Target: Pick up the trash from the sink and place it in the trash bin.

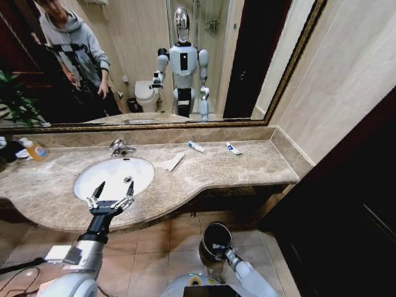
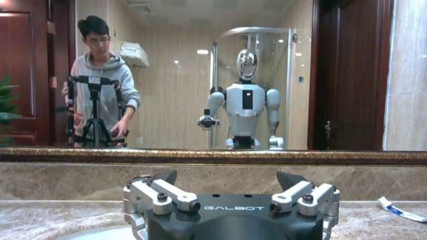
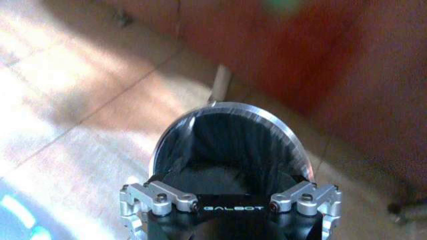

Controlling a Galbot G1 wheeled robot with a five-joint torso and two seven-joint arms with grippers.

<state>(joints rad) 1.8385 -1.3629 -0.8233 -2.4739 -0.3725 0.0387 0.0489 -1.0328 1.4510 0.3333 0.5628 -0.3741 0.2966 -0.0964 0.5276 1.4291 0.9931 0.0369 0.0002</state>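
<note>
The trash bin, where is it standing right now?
In the head view the trash bin stands on the tiled floor below the marble counter, toward the robot's right of the sink, with the right gripper at its rim.

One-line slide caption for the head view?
Left claw open at the sink's front rim; right claw at the trash bin below.

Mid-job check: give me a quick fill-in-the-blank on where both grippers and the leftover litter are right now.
1. The left gripper hovers with fingers ____ at the near rim of the sink.
2. The right gripper is down at the rim of the black ____, on the floor.
3. The folded white paper lies on the ____, right of the basin.
4. Two small tubes lie near the ____ along the back wall.

Missing words: open; trash bin; countertop; mirror
</note>
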